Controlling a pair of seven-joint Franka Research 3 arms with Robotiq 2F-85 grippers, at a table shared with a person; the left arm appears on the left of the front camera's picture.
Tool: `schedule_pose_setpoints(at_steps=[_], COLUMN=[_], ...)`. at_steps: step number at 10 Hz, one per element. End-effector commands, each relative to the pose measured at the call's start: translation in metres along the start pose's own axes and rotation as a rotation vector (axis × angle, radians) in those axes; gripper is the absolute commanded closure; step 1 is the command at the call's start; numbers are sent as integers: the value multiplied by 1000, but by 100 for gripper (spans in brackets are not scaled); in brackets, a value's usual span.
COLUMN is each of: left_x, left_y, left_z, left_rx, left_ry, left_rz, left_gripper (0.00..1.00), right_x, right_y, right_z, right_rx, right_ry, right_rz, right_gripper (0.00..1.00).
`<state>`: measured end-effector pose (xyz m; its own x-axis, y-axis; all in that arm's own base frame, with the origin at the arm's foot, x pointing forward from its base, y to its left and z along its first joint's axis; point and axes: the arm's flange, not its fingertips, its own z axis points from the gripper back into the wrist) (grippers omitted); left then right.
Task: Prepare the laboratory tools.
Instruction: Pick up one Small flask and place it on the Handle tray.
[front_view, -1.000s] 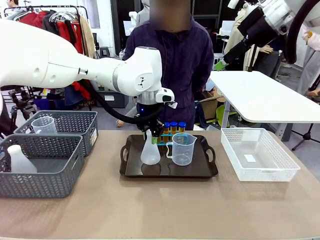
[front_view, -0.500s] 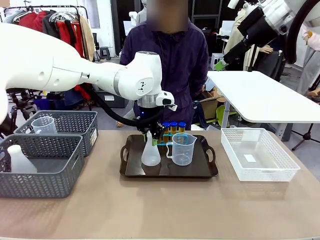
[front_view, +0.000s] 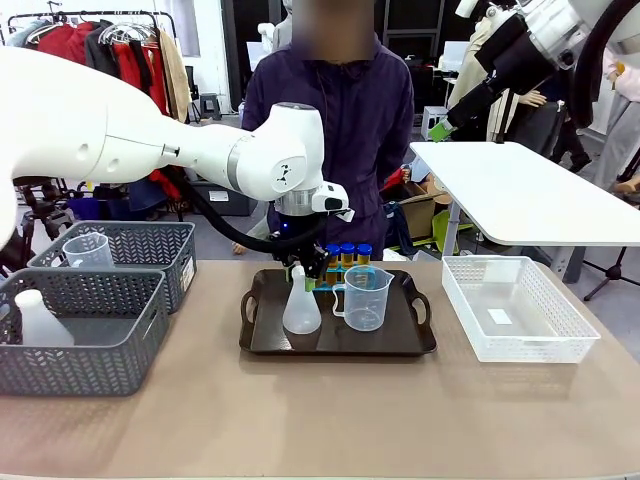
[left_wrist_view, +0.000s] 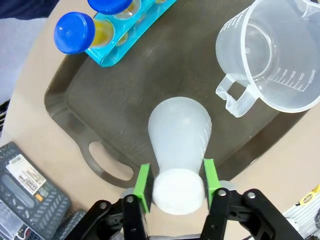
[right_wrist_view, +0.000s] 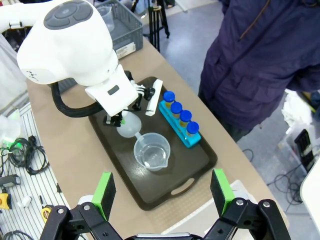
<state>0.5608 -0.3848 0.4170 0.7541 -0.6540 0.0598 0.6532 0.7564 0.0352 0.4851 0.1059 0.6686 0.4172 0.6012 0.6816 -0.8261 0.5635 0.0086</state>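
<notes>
The frosted white conical flask (left_wrist_view: 180, 130) stands upright on the dark tray (left_wrist_view: 100, 100). My left gripper (left_wrist_view: 176, 185) is open, and its green pads (left_wrist_view: 144, 187) flank the flask's mouth with a thin gap on each side. In the front view the left gripper (front_view: 299, 275) hangs over the flask (front_view: 301, 310). The clear measuring jug (front_view: 366, 298) stands to the right of the flask. The blue-capped tubes (front_view: 347, 253) sit in their blue rack behind both. My right gripper (right_wrist_view: 162, 192) is open, high above the tray (right_wrist_view: 200, 155).
Two grey mesh baskets (front_view: 150, 245) stand at the left, one holding another jug (front_view: 88, 250), the other another flask (front_view: 38, 320). A white basket (front_view: 515, 305) sits at the right. A person (front_view: 340, 130) stands close behind the tray.
The left gripper's pads have parted slightly from the flask's neck. The flask now stands free on the tray. The right arm has not moved.
</notes>
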Motion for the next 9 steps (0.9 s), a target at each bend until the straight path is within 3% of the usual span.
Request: schedule_pose_setpoints(at_steps=[1,9], left_x=[-5,-17], left_y=[3,-3], left_z=[-2,18], left_rx=[25,35], left_ry=[-17,-42], left_rz=[5,8], left_gripper=[0,0], right_x=[0,0], right_y=[0,0], right_z=[1,1], right_rx=[3,3], right_ry=[-5,-5], right_rz=[1,1], right_gripper=[0,0])
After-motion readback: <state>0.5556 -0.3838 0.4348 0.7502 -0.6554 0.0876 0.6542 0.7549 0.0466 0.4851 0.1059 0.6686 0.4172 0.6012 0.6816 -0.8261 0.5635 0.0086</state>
